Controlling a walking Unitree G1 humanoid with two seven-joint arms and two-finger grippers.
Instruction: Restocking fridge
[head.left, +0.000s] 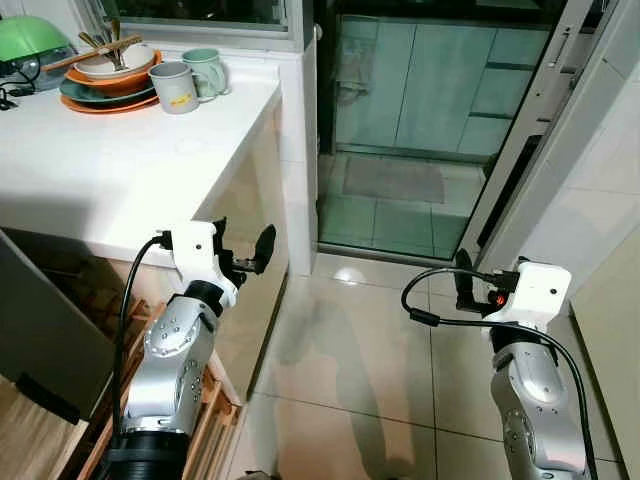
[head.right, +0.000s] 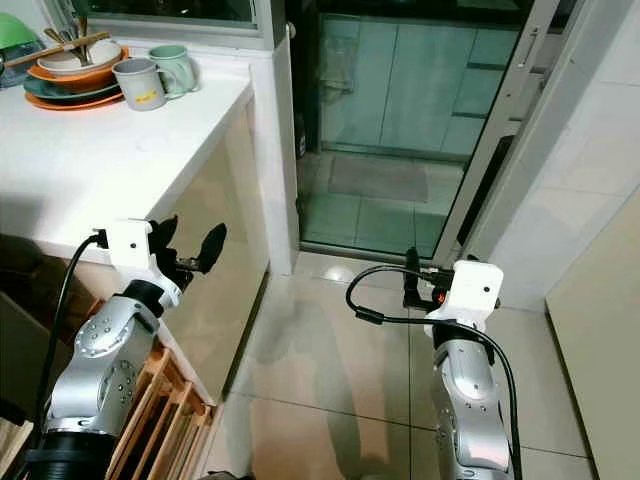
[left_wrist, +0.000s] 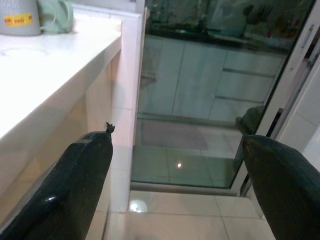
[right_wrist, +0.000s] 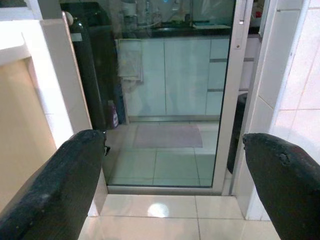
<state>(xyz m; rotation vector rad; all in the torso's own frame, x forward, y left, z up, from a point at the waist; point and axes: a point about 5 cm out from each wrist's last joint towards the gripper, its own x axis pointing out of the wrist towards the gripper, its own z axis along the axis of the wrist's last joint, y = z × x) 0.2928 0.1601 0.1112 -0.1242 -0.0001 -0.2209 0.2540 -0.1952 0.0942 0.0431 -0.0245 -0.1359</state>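
Here both pairs of jaws stand apart and clamp nothing. The left gripper hangs just beside the near right edge of the white counter, its black fingers pointing toward the far doorway; the right gripper is raised at much the same height over the pale tiled floor, well apart from the counter, its fingers likewise spread and aimed at the doorway. Behind each gripper sits a white wrist housing with a black cable looping down to a silver forearm; both forearms rise from the near edge of the scene, elbows low, wrists roughly level.

As to progress, nothing suggests the restocking has begun in any visible way: neither gripper carries an item, and neither a fridge nor goods for it can be made out. The judgement is that the robot is in transit, with finding the fridge and fetching the goods both left to do.

At the far left of the counter stand a stack of plates with a bowl and utensils on top, a grey mug and a pale green mug just beside it. Ahead, a sliding glass door stands in the doorway, giving onto a tiled room with pale cabinets and a floor mat. A wooden rack sits under the counter, near left.
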